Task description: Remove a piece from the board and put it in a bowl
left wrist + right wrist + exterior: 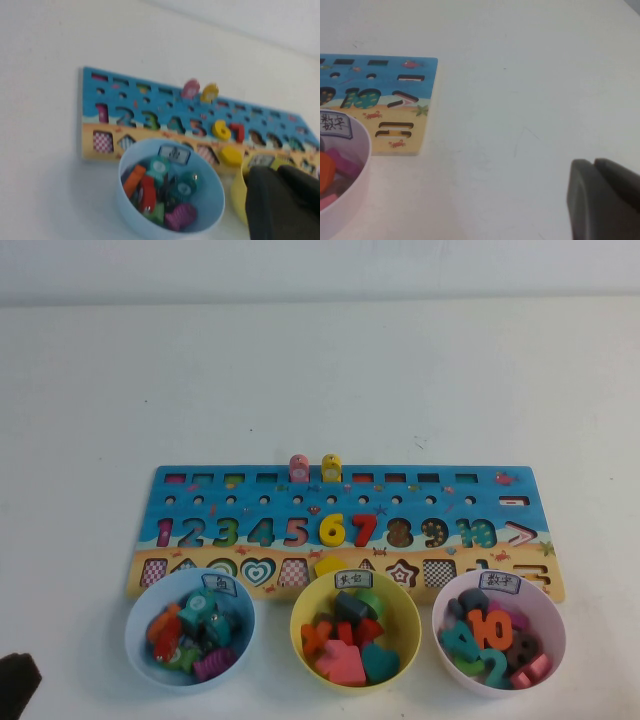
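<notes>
Yellow 6 (331, 530) sits upright mid-board (180, 485), at 2 o'clock from left gripper (280, 172), fingers pressed together; right gripper (594, 165) parked, fingers together too.

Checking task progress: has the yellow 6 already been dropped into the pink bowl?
No, the yellow 6 sits on the board between the 5 and the red 7, outside the pink bowl.
</notes>
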Robot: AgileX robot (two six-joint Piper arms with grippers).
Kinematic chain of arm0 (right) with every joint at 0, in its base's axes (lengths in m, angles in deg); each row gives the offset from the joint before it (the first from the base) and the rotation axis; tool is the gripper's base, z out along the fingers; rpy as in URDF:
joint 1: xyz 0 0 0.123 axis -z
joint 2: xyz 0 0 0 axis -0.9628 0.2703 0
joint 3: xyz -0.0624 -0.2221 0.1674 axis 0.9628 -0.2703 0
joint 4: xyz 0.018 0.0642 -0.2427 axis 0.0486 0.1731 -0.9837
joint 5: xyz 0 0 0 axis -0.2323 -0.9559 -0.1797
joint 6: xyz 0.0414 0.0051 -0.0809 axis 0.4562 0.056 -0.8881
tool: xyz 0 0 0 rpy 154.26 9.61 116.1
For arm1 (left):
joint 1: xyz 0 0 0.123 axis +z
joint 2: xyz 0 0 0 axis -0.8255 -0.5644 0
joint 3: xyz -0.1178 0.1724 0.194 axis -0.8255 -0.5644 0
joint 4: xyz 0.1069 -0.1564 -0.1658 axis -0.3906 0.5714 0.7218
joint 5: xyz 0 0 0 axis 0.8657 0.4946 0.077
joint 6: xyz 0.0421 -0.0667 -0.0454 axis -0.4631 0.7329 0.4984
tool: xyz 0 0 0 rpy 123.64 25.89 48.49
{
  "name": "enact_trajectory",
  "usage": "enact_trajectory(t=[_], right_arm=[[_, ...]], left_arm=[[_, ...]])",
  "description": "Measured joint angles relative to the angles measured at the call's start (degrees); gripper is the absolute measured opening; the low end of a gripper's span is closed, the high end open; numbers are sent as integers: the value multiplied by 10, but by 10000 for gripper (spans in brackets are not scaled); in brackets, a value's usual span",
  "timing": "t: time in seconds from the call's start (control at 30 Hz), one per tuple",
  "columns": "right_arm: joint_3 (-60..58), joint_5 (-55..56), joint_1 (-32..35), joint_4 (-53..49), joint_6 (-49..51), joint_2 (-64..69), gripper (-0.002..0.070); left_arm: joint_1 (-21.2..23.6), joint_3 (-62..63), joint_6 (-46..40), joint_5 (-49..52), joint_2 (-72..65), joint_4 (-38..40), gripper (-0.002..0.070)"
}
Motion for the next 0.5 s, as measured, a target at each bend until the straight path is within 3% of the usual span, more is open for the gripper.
enact_trajectory(t=[0.3, 0.5], right_arm=[[0, 0, 0, 0, 0, 0, -18], [0, 0, 0, 0, 0, 0, -18]], left_arm=[[0, 214, -142, 237, -256, -28, -5], [-13, 331, -163, 315, -414, -85, -5]])
